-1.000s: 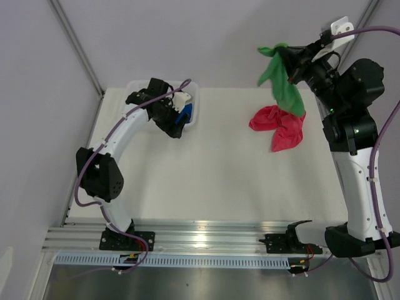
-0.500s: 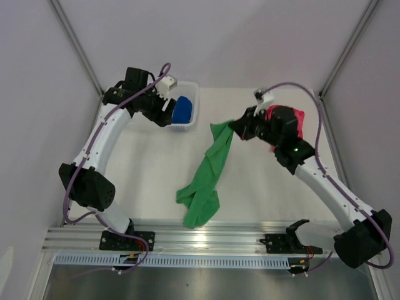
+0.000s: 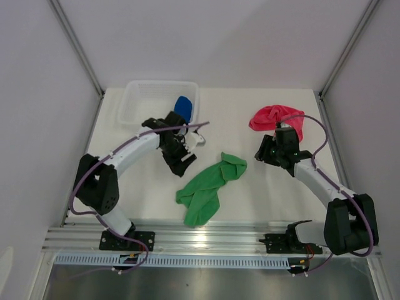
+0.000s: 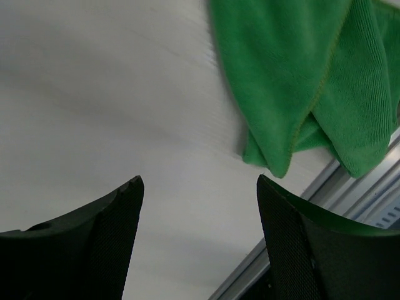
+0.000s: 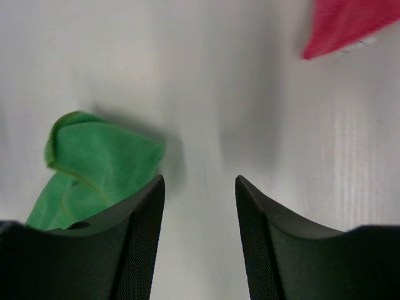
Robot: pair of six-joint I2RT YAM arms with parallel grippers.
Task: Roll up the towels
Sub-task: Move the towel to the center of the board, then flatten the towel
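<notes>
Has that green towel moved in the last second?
Yes. The green towel left the right gripper, which held it above the pink-red towel, and now lies mid-table, closer to the front rail.

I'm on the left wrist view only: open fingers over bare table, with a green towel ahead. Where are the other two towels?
Observer: The pink-red towel lies bunched at the far right of the table, just beyond the right arm's wrist.
Operator: And the blue one?
Observer: The blue towel sits in the white basket at the far left, against the basket's right end.
Operator: Is the right arm gripping the green one?
Observer: No. The right fingers stand open with nothing between them. The green towel lies loose on the table, its far end beside them.
</notes>
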